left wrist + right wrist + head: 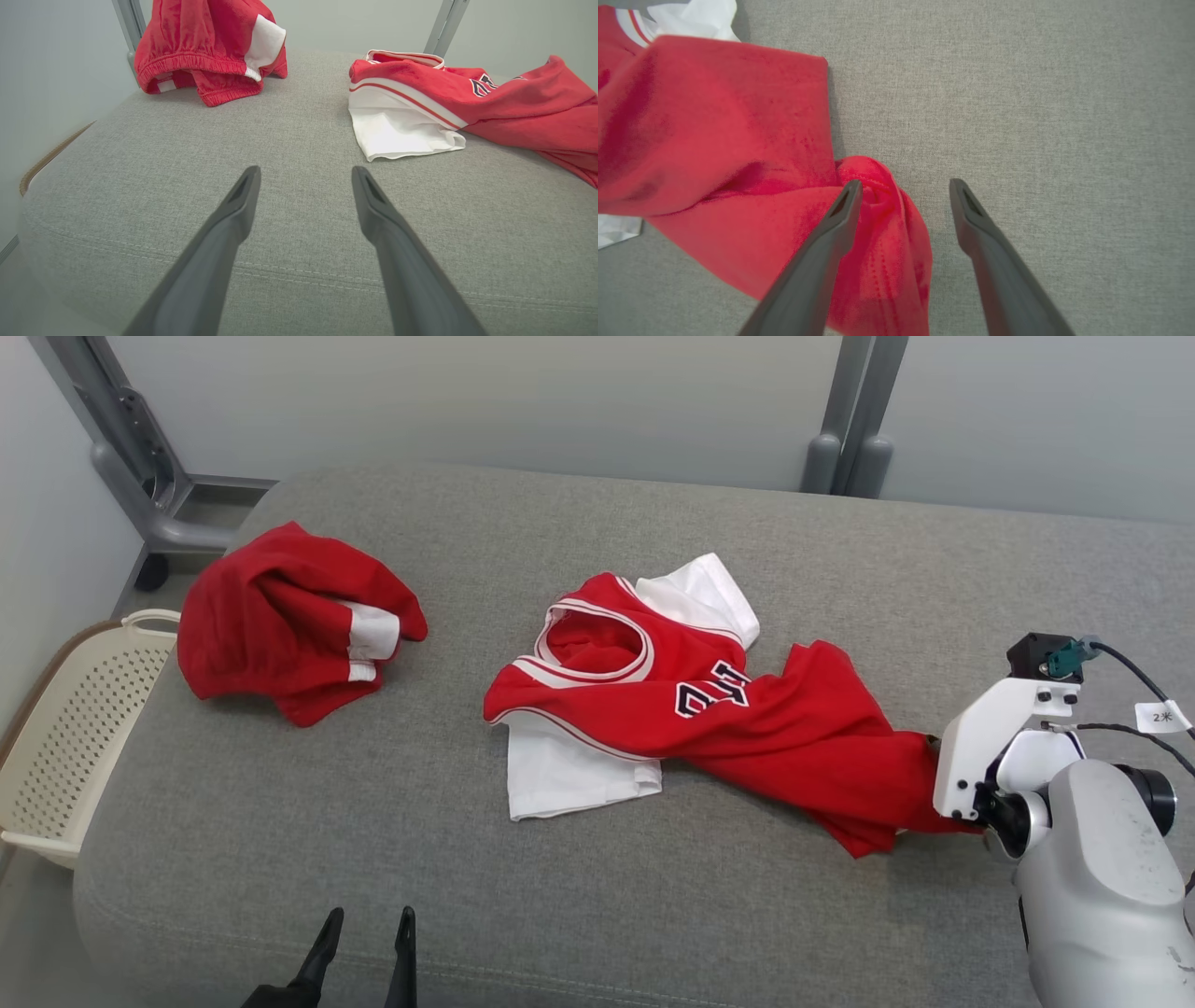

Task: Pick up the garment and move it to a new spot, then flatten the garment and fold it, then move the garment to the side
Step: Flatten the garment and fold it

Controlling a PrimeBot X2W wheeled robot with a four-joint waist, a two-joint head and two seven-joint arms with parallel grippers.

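The garment (747, 719) is a red jersey with white sleeves and a dark number, lying crumpled across the middle of the grey cushion (597, 905). Its hem end trails toward my right wrist (976, 756). In the right wrist view my right gripper (903, 186) stands open just above the cushion, and a bunched fold of the garment (714, 130) lies against the left finger (831, 228), partly between the jaws. My left gripper (371, 919) is open near the front edge, away from the garment (514, 107). Nothing lies between the fingers of the left gripper (306, 172).
A second crumpled red piece with white trim (289, 625) lies at the far left of the cushion, and it appears in the left wrist view too (210, 46). A cream perforated basket (65, 747) stands beside the left edge. Grey metal posts (140, 476) rise behind.
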